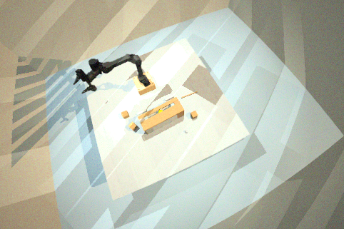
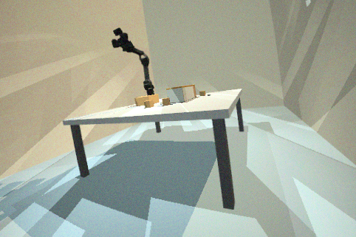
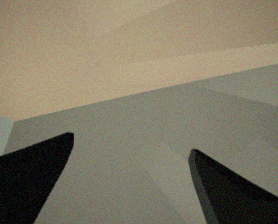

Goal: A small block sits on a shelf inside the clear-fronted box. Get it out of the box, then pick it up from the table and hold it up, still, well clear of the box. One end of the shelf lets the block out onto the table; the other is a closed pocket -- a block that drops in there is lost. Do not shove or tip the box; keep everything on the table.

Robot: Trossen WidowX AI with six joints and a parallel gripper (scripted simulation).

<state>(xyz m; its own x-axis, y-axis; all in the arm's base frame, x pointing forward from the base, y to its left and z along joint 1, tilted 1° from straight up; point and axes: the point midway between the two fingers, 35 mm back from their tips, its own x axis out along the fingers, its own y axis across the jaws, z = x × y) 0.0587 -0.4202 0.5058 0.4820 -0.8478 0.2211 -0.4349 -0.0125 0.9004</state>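
The orange box [image 1: 165, 120] [image 2: 189, 93] stands on the table [image 1: 125, 175] [image 2: 122, 118]. A small yellow patch [image 1: 160, 110], which looks like the block, shows inside the long opening near the middle of the box. Which end of the shelf is the closed pocket cannot be told. My gripper [image 1: 78, 88] [image 2: 114, 37] [image 3: 133, 147] is open and empty, raised high and far out to the left of the box. The wrist view shows only wall surfaces between and beyond its fingers, with no block or box.
Two orange cubes [image 1: 125, 114] [image 1: 133, 126] lie by the box's left end, and another cube [image 1: 193, 115] [image 2: 202, 93] by its right end. A thin orange stick [image 1: 189, 95] lies behind the right end. A tiny grey thing [image 1: 185, 131] lies in front. The arm's base block [image 1: 146, 90] is behind.
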